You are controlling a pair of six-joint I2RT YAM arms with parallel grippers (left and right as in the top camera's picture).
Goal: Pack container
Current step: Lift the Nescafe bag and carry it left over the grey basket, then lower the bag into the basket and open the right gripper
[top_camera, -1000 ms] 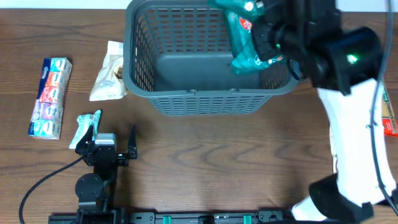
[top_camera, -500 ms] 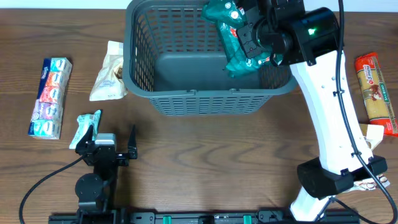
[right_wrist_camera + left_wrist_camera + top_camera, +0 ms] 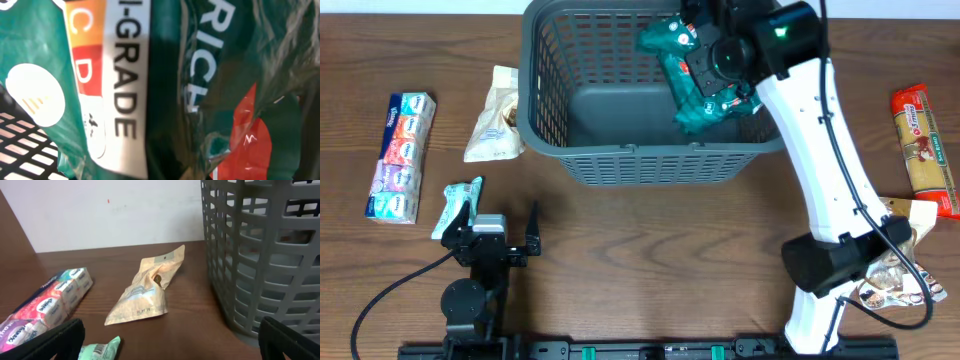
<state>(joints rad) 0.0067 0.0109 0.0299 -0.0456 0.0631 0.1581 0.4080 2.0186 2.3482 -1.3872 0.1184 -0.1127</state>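
Note:
The container is a large dark grey lattice basket at the back middle of the table; its wall also shows in the left wrist view. My right gripper is shut on a green snack bag and holds it over the basket's right half. The bag fills the right wrist view, and the fingers are hidden behind it. My left gripper is open and empty near the table's front left, beside a small mint-green pack.
A beige pouch lies left of the basket, also seen in the left wrist view. A multicoloured tissue pack lies at far left. A red-orange packet and another packet lie at right.
My right arm has carried the green bag leftward, further over the basket's inside. The left arm has not moved.

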